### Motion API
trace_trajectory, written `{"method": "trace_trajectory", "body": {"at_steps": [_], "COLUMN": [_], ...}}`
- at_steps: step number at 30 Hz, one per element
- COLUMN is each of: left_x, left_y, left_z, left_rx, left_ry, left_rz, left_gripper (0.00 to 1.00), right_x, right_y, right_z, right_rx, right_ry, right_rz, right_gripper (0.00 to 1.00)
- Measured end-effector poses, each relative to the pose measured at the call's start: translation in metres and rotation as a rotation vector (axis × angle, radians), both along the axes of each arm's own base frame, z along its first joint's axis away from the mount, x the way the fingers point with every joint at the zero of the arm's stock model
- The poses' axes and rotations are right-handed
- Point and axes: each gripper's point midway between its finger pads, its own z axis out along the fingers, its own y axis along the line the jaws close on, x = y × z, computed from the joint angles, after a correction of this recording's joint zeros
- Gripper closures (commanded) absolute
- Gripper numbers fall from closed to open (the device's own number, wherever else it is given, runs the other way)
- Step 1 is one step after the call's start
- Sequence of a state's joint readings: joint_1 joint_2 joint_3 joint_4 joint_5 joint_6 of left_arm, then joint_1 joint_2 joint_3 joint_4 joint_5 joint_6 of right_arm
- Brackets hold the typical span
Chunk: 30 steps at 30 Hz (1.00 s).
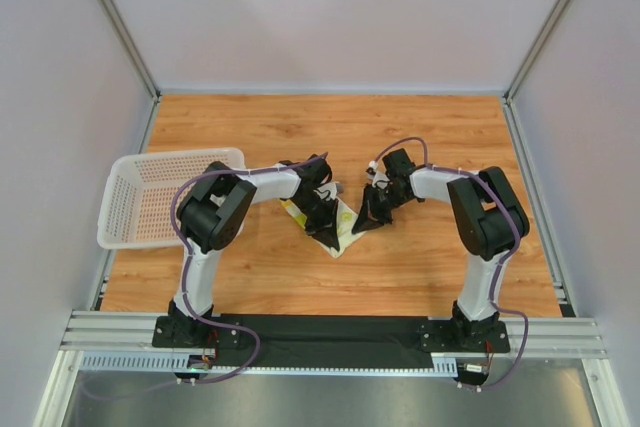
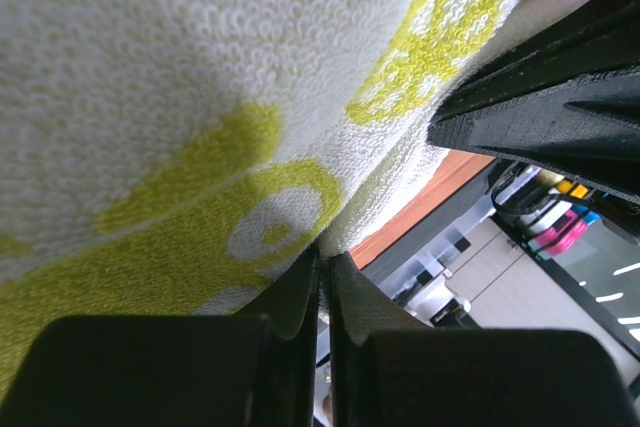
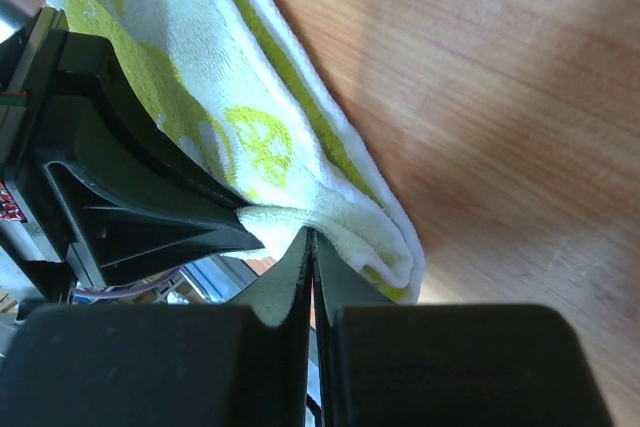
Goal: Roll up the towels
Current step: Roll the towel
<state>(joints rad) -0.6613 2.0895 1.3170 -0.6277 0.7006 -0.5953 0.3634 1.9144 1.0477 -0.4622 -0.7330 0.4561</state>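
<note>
One white towel (image 1: 343, 229) with lime-yellow circle prints lies partly folded on the wooden table (image 1: 400, 137), between the two arms. My left gripper (image 1: 318, 209) is at the towel's left side. In the left wrist view the towel (image 2: 200, 97) fills the left and upper part of the frame and its edge sits pinched at the tips of the left gripper (image 2: 323, 253), whose jaws stand a hair apart. My right gripper (image 1: 372, 209) is at the towel's right side. Its jaws are fully shut, and the right gripper (image 3: 310, 231) presses its tip against a thick fold of the towel (image 3: 330, 207) with no cloth visibly between them.
A white mesh basket (image 1: 118, 232) stands at the table's left edge, beside the left arm. Grey walls and metal posts close in the table at the back and sides. The black left gripper body (image 3: 130, 197) crowds the right wrist view.
</note>
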Motion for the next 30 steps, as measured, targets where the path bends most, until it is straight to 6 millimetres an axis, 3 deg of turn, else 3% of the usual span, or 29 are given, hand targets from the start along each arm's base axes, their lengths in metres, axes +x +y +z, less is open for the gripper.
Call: {"method": "trace_trajectory", "body": {"at_steps": [5, 13, 21, 30], "left_x": [0.000, 0.001, -0.001, -0.009], "left_y": [0.001, 0.008, 0.024, 0.045], "left_z": [-0.001, 0.000, 0.002, -0.001], "left_rx": [0.002, 0.035, 0.082, 0.166], "left_ry": [-0.004, -0.037, -0.111, -0.131], "left_rz": [-0.005, -0.027, -0.049, -0.063], "left_gripper": [0.83, 0.81, 0.69, 0.69], "right_x": [0.001, 0.001, 0.001, 0.001], "right_y": [0.001, 0.002, 0.003, 0.003], "right_z": [-0.002, -0.002, -0.003, -0.004], "right_rx": [0.001, 0.008, 0.013, 0.018], "right_ry": [0.005, 0.002, 0.006, 0.010], "right_rz": [0.001, 0.004, 0.006, 0.008], "right_gripper": [1.00, 1.00, 1.00, 1.00]}}
